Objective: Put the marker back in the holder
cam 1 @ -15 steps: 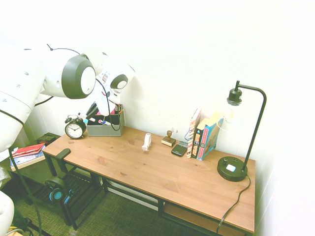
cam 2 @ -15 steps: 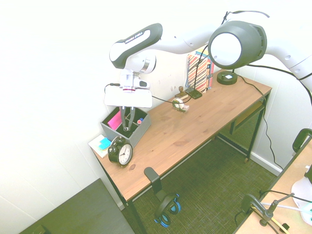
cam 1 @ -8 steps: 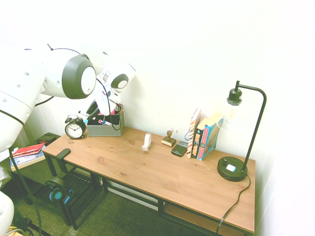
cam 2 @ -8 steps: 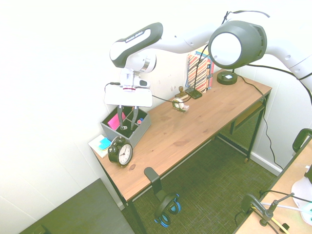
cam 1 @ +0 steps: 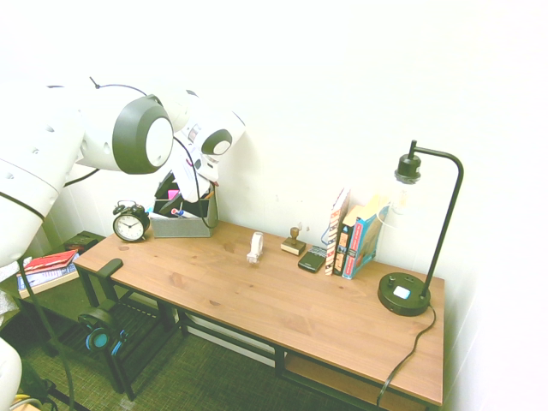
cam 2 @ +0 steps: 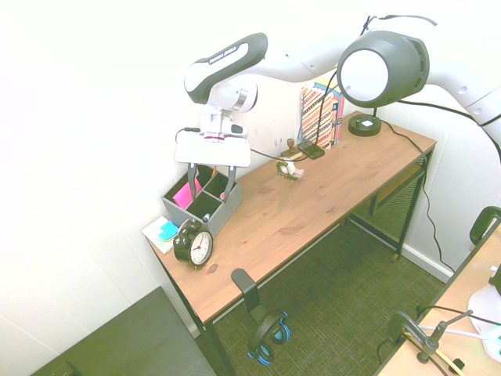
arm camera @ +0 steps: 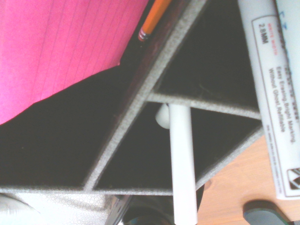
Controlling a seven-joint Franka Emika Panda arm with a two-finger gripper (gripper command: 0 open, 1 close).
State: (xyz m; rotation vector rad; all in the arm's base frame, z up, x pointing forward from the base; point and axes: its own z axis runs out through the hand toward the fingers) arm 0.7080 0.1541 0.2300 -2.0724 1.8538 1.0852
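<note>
The grey holder [cam 2: 221,214] stands at the desk's end by the wall, beside the clock. In the wrist view its grey dividers [arm camera: 140,101] separate dark compartments. The marker [arm camera: 182,164], a slim white barrel, leans in one compartment and crosses its rim; its cap does not show. My gripper [cam 2: 211,183] hangs just above the holder, its two fingers spread wide and open, one on each side of the compartments, with nothing between them. In the first exterior view the holder [cam 1: 181,227] sits under my hand, and the marker cannot be made out.
A black alarm clock [cam 2: 193,244] stands in front of the holder. Pink notes [arm camera: 61,47], an orange pencil [arm camera: 152,18] and a thick printed white marker [arm camera: 274,103] are at the holder. Further along the desk are a white tape dispenser [cam 2: 290,168], books [cam 1: 351,235] and a lamp [cam 1: 404,293].
My gripper went from shut, at the holder, to wide open, and has stayed at about the same height. The marker stays in its compartment.
</note>
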